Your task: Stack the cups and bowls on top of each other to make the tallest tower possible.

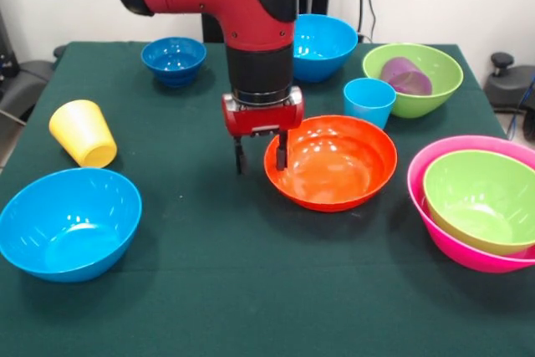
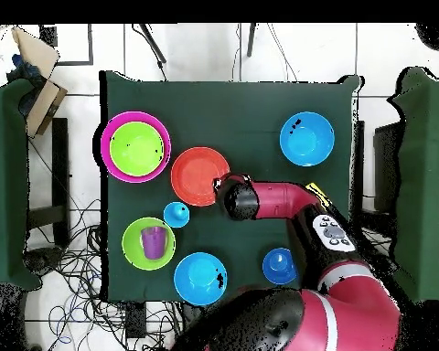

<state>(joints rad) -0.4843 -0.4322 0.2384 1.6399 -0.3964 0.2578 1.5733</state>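
The orange bowl point(image 1: 331, 161) sits empty near the table's point(image 1: 251, 290) centre, with the light blue cup point(image 1: 369, 101) upright just beyond it. A lime-green bowl point(image 1: 483, 200) is nested inside the pink bowl point(image 1: 435, 221). The purple cup point(image 1: 405, 76) lies inside the second lime-green bowl point(image 1: 435, 89). The yellow cup point(image 1: 82, 132) lies tilted on the cloth. The arm descends vertically; the gripper point(image 1: 259, 155) straddles the orange bowl's rim, fingers spread wide, gripping nothing.

A: Front view sits low and close at the green table point(image 1: 251, 290), facing across it; the arm point(image 1: 242, 6) drops from the top.

B: Overhead looks straight down from farther off. Both share the tabletop point(image 2: 232, 110).
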